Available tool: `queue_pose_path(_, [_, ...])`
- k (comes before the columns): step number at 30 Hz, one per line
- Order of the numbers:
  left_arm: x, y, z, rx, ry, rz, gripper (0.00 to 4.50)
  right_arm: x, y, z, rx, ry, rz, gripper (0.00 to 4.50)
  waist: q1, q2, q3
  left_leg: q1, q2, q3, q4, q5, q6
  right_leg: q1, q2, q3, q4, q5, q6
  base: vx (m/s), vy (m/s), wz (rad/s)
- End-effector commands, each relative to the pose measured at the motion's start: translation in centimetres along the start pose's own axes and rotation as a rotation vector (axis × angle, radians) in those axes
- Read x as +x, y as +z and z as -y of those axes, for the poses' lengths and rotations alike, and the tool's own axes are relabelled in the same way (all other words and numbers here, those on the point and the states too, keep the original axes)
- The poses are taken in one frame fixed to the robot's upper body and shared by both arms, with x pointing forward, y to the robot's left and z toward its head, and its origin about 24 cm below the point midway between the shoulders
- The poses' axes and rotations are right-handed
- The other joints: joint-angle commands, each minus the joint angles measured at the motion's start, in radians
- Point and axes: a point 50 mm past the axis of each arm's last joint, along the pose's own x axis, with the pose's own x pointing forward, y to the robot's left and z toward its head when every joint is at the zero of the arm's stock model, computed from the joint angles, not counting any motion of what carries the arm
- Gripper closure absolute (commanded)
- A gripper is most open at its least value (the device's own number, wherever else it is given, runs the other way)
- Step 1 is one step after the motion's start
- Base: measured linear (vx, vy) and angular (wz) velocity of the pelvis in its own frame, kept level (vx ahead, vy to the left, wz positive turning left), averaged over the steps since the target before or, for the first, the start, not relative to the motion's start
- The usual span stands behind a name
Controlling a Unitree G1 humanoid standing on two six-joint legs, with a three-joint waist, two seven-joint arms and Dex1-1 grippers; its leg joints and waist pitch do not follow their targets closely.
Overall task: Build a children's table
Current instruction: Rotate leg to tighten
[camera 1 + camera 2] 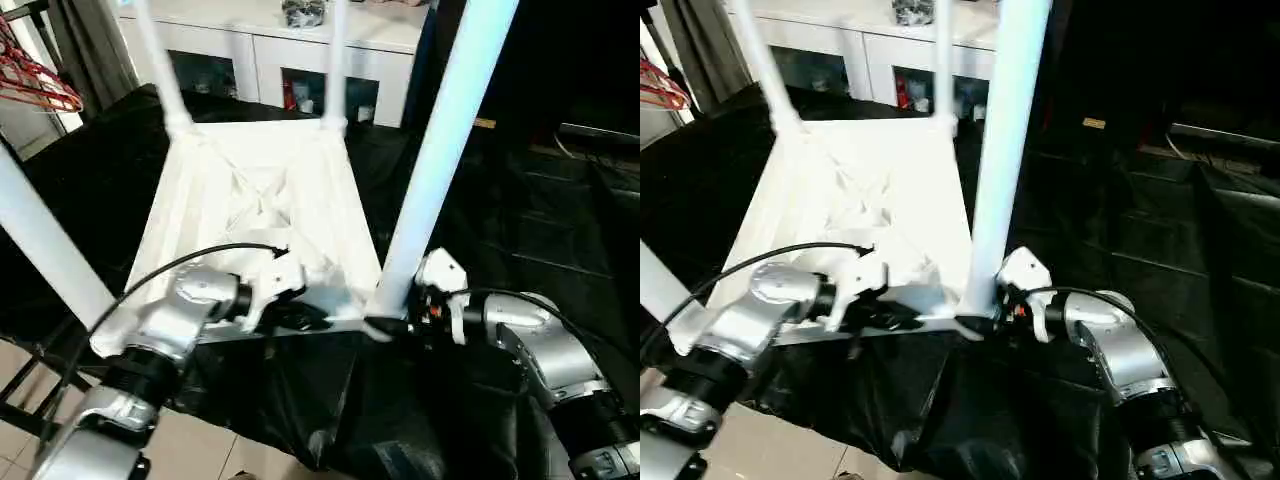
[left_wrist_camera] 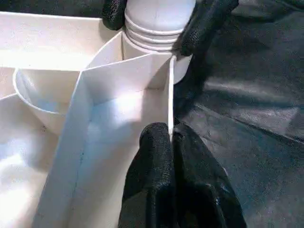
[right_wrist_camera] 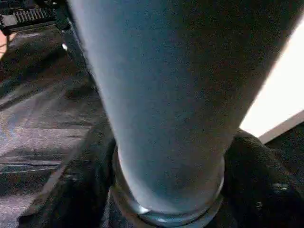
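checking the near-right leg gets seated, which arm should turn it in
Right: the right gripper already clasps that leg at its base by the corner socket, while the left gripper pinches the tabletop's rim.

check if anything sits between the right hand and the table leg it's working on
Nothing visible does. The right hand already has its black fingers on either side of the base of the near leg, right where it meets the tabletop corner. The left hand pinches the tabletop's rim nearby.

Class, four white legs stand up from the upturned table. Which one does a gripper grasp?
The near-right leg: the right gripper clasps its base; the others stand free.
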Motion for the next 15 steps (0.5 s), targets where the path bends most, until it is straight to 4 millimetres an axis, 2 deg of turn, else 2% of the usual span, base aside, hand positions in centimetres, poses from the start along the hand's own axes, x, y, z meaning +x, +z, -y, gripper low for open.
queue_pose_path(1, [0.3,1.5,0.1,0.065,-0.026,0.042,4.50,0.9,-0.4,-1.1,0.016,0.063,-0.012,1.69,0.001,-0.004,-0.060,0.016,0.057,-0.021,-0.072,-0.234,0.049,0.044,-0.058,0.043,-0.057,-0.234,-0.251,0.000,0.000,0.00])
queue_pose_path(6, [0.7,1.5,-0.1,0.062,0.021,0.052,4.50,1.4,-0.6,-1.3,0.041,0.036,0.007,1.80,0.001,-0.003,-0.061,0.015,0.056,-0.021,-0.072,-0.229,0.046,0.045,-0.057,0.043,-0.056,-0.221,-0.251,0.000,0.000,0.00])
queue_pose_path(8, [0.9,1.6,-0.4,0.054,0.067,0.058,4.50,1.7,-0.7,-1.3,0.052,-0.004,0.013,1.81,0.000,-0.005,-0.059,0.015,0.055,-0.022,-0.073,-0.242,0.039,0.044,-0.059,0.043,-0.060,-0.244,-0.246,0.000,0.000,0.00])
queue_pose_path(9, [1.4,1.9,-0.8,0.044,0.122,0.073,4.50,2.3,-0.9,-0.6,0.076,-0.129,0.016,1.81,-0.002,-0.005,-0.058,0.016,0.055,-0.022,-0.074,-0.248,0.034,0.042,-0.059,0.044,-0.062,-0.259,-0.241,0.000,0.000,0.00])
queue_pose_path(10, [1.4,1.9,-0.8,0.044,0.122,0.073,4.50,2.3,-0.9,-0.6,0.076,-0.129,0.016,1.81,-0.006,-0.005,-0.056,0.018,0.052,-0.023,-0.075,-0.273,0.021,0.039,-0.059,0.043,-0.068,-0.304,-0.231,0.000,0.000,0.00])
queue_pose_path(11, [2.0,2.2,-1.1,0.029,0.175,0.087,4.50,2.9,-1.2,0.1,0.108,-0.251,0.016,1.81,-0.010,-0.009,-0.056,0.015,0.051,-0.027,-0.078,-0.287,0.011,0.043,-0.062,0.042,-0.071,-0.352,-0.212,0.000,0.000,0.00])
queue_pose_path(12, [2.1,2.2,-1.1,0.027,0.184,0.089,4.50,3.0,-1.3,0.1,0.114,-0.268,0.016,1.82,-0.010,-0.009,-0.056,0.015,0.051,-0.027,-0.078,-0.287,0.011,0.043,-0.062,0.042,-0.071,-0.352,-0.212,0.000,0.000,0.00])
queue_pose_path(13, [3.0,2.6,-1.6,-0.006,0.266,0.089,4.50,3.9,-1.4,0.6,0.171,-0.396,0.031,1.82,-0.021,-0.007,-0.053,0.018,0.050,-0.029,-0.078,-0.320,-0.007,0.036,-0.060,0.041,-0.078,-0.419,-0.190,0.000,0.000,0.00])
queue_pose_path(14, [3.5,2.8,-1.8,-0.026,0.315,0.085,4.50,4.4,-1.4,0.9,0.209,-0.474,0.038,1.82,-0.028,-0.012,-0.051,0.021,0.048,-0.029,-0.078,-0.340,-0.016,0.030,-0.060,0.040,-0.084,-0.459,-0.178,0.000,0.000,0.00])
queue_pose_path(15, [3.8,2.9,-1.9,-0.033,0.331,0.085,4.50,4.7,-1.4,1.0,0.218,-0.502,0.037,1.82,-0.031,-0.011,-0.050,0.021,0.047,-0.032,-0.077,-0.348,-0.019,0.030,-0.062,0.039,-0.085,-0.482,-0.172,0.000,0.000,0.00])
